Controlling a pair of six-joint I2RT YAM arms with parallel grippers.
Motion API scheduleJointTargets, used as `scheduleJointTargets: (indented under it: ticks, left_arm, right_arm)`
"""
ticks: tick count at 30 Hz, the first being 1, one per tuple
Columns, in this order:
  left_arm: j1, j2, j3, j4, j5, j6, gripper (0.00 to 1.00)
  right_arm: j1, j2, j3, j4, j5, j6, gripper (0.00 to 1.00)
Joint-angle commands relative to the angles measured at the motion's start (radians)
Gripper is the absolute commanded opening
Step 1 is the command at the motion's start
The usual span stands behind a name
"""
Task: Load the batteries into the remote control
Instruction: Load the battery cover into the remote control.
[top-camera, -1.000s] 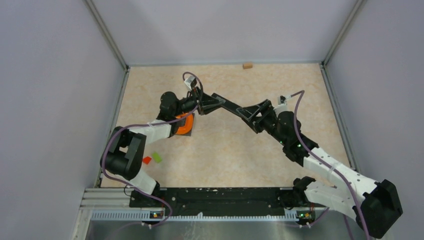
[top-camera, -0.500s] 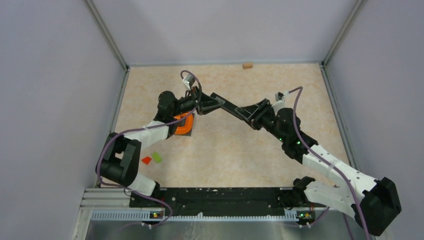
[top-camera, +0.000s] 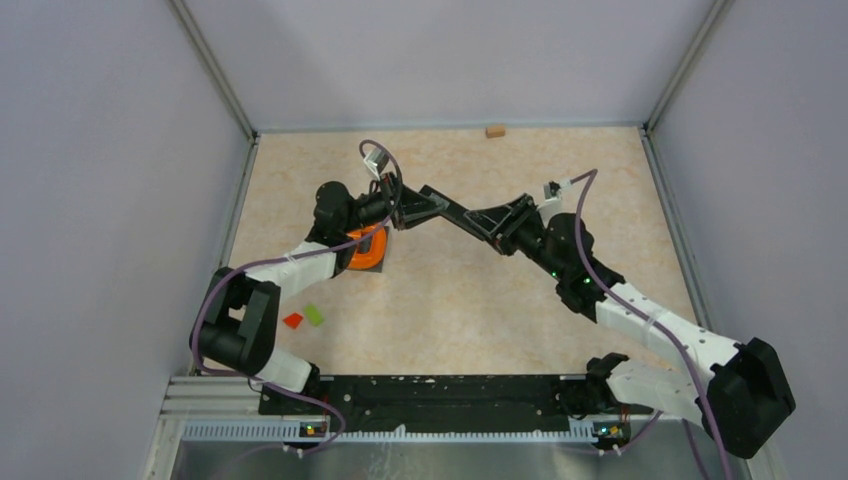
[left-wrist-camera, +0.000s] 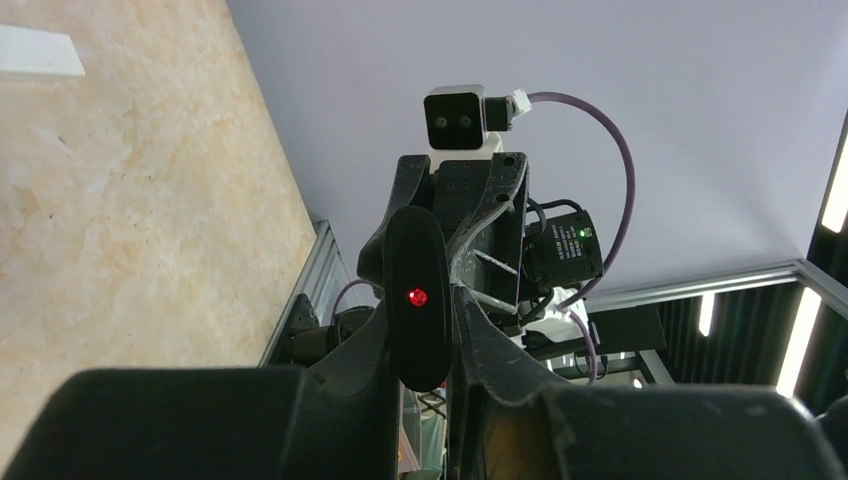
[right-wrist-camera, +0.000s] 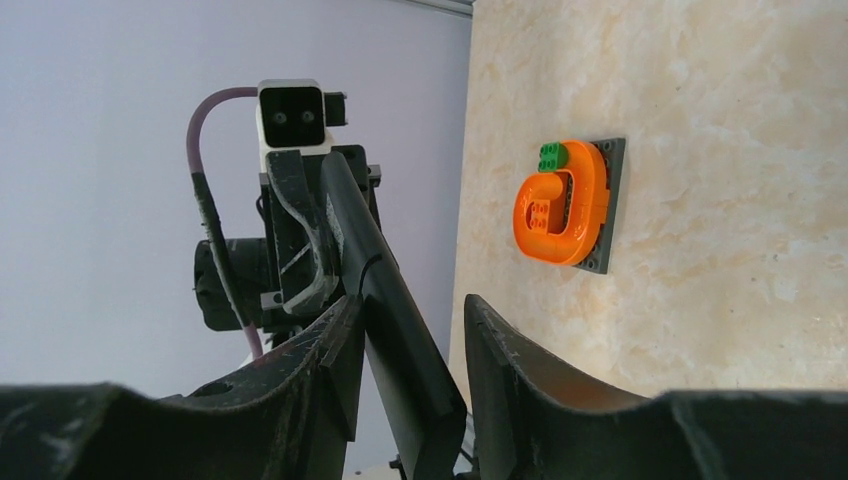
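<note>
A long black remote control (top-camera: 458, 212) hangs in the air over the back of the table, held by the left arm. My left gripper (top-camera: 405, 208) is shut on its left end. In the left wrist view the remote (left-wrist-camera: 417, 300), with a red dot on it, is pinched between the fingers of that gripper (left-wrist-camera: 420, 350). My right gripper (top-camera: 500, 222) is closing around the other end. In the right wrist view the remote (right-wrist-camera: 385, 300) lies against the left finger of that gripper (right-wrist-camera: 410, 330) and reaches the right one near the camera. The batteries are out of view.
An orange ring with a green brick sits on a grey plate (top-camera: 368, 248) (right-wrist-camera: 562, 202) under the left arm. A red block (top-camera: 293, 320) and a green block (top-camera: 315, 313) lie at the near left. A small tan block (top-camera: 494, 130) rests by the back wall.
The right gripper's jaws have narrowed onto the remote's end, and the right arm has edged left toward the back. The left gripper has kept its grip.
</note>
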Motion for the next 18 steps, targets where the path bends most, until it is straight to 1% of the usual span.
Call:
scheduleJointTargets:
  ticks: [1, 4, 7, 10, 15, 18]
  left_arm:
    - [-0.030, -0.050, 0.036, 0.087, 0.053, -0.036, 0.00]
    - [-0.040, -0.039, 0.041, 0.106, 0.057, -0.069, 0.00]
    - [-0.043, -0.023, 0.038, 0.159, 0.064, -0.122, 0.00]
    - [-0.042, -0.009, 0.033, 0.220, 0.063, -0.184, 0.00]
    - [-0.041, 0.022, 0.021, 0.390, 0.027, -0.355, 0.00]
    - [-0.039, 0.030, 0.021, 0.427, 0.003, -0.404, 0.00]
  right_arm:
    - [0.004, 0.057, 0.018, 0.047, -0.012, -0.014, 0.41]
    - [0.004, 0.083, 0.023, 0.077, -0.009, -0.023, 0.38]
    - [0.004, 0.104, 0.017, 0.126, -0.013, -0.034, 0.31]
    - [0.004, 0.115, -0.009, 0.198, -0.021, -0.046, 0.27]
    - [0.006, 0.131, -0.044, 0.286, -0.029, -0.043, 0.25]
    - [0.007, 0.117, -0.063, 0.302, -0.028, -0.031, 0.26]
